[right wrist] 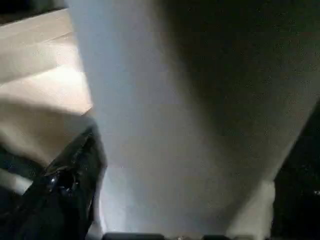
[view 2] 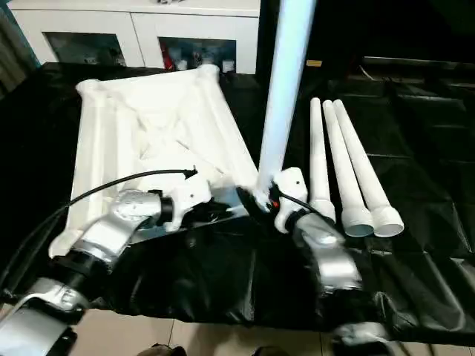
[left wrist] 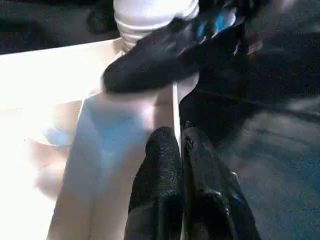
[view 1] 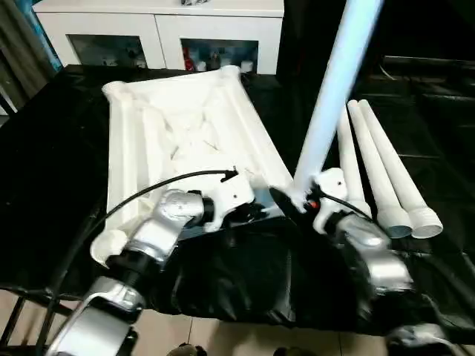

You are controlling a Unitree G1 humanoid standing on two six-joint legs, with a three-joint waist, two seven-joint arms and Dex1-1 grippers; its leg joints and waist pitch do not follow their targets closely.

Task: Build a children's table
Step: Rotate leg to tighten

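We find the table top [view 1: 178, 133] lying underside up on the black-covered worktop [view 1: 44, 185], just ahead of both hands. One leg [view 1: 334, 89] stands upright at its near right corner socket, directly at the right hand [view 1: 293, 196]. Three spare legs [view 1: 386, 178] lie side by side on the worktop, just beyond and outboard of that hand.

The left hand [left wrist: 181, 165] is closed on the top's near edge, its fingers pinching the thin rim. The right hand's fingers flank the leg's base; we cannot tell whether they are gripping it or letting go.

Risk, in our judgement: if the leg is not fully seated, release would let it lean and topple onto the spare legs. The slippery cover could also let the top slide under pressure.

No brand, label or legible writing is found.
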